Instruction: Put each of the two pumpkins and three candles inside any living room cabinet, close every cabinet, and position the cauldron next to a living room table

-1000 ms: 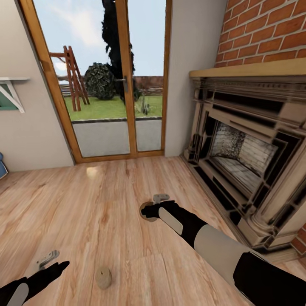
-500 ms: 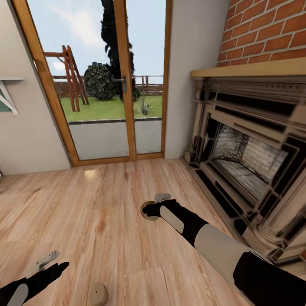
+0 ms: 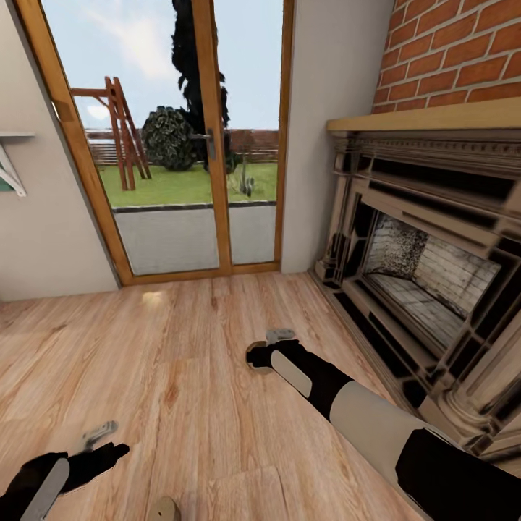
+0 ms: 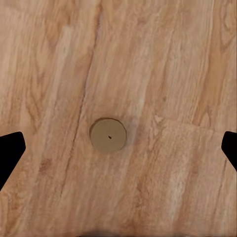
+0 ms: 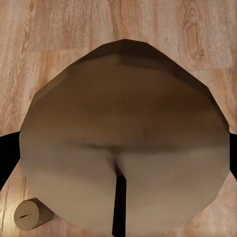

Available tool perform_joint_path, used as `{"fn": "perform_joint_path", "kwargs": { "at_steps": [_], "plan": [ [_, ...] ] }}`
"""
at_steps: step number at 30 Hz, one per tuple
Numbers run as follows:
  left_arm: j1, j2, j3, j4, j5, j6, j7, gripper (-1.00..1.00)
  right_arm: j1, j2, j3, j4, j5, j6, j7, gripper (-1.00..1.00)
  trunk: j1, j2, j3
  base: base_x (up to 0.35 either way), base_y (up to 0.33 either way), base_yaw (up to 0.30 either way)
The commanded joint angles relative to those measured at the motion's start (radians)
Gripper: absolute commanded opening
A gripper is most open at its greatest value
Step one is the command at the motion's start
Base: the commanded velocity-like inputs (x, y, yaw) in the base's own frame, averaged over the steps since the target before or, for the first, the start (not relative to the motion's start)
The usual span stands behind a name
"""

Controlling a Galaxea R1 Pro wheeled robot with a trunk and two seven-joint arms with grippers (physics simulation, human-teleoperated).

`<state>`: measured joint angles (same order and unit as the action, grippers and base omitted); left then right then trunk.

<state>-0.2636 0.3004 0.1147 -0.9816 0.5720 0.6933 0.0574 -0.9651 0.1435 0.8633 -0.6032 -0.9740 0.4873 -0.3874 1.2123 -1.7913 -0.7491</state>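
Right gripper (image 3: pixel 262 357): jaws closed on one candle (image 5: pixel 123 138), seated between the fingers. Left gripper (image 3: pixel 101 443): spread wide, empty; second candle (image 4: pixel 108 135) upright on the plank floor (image 3: pixel 181 347), centred between its fingertips.

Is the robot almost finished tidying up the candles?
Not nearly. Done: nothing looks put away yet. In hand: the right gripper looks shut on one short beige candle. The open left gripper hovers over a second beige candle standing on the light wood plank floor. Left: grab that one, carry both candles to a cabinet, then do everything else.
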Motion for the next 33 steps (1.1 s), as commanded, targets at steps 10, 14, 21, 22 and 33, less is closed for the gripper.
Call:
{"fn": "perform_joint_path", "kwargs": {
  "at_steps": [10,14,21,22,33],
  "plan": [
    [-0.176,-0.002,-0.011,0.232,-0.038,0.021,0.003,1.0,-0.001,0.001,0.006,-0.007,-0.006,-0.002,-0.007,-1.0,0.0,-0.001,-0.001,0.0,0.0,0.0],
    [-0.182,-0.003,-0.014,0.236,-0.041,0.023,0.001,1.0,-0.001,0.001,0.007,-0.009,-0.006,-0.001,-0.007,-1.0,0.0,-0.001,-0.001,0.0,0.0,0.0],
    [-0.183,0.006,-0.011,0.227,-0.046,0.025,0.012,1.0,-0.001,0.002,0.007,-0.009,-0.006,-0.003,-0.007,-1.0,0.0,-0.001,-0.001,0.0,0.0,0.0],
    [-0.183,0.006,-0.012,0.227,-0.046,0.025,0.013,1.0,-0.001,0.002,0.006,-0.009,-0.006,-0.003,-0.006,-1.0,0.0,-0.001,-0.001,0.0,0.0,0.0],
    [-0.183,0.008,-0.012,0.226,-0.045,0.025,0.012,1.0,-0.001,0.0,0.008,-0.009,-0.006,-0.056,0.003,-1.0,0.015,-0.029,-0.014,0.0,0.0,0.0]
  ]
}}
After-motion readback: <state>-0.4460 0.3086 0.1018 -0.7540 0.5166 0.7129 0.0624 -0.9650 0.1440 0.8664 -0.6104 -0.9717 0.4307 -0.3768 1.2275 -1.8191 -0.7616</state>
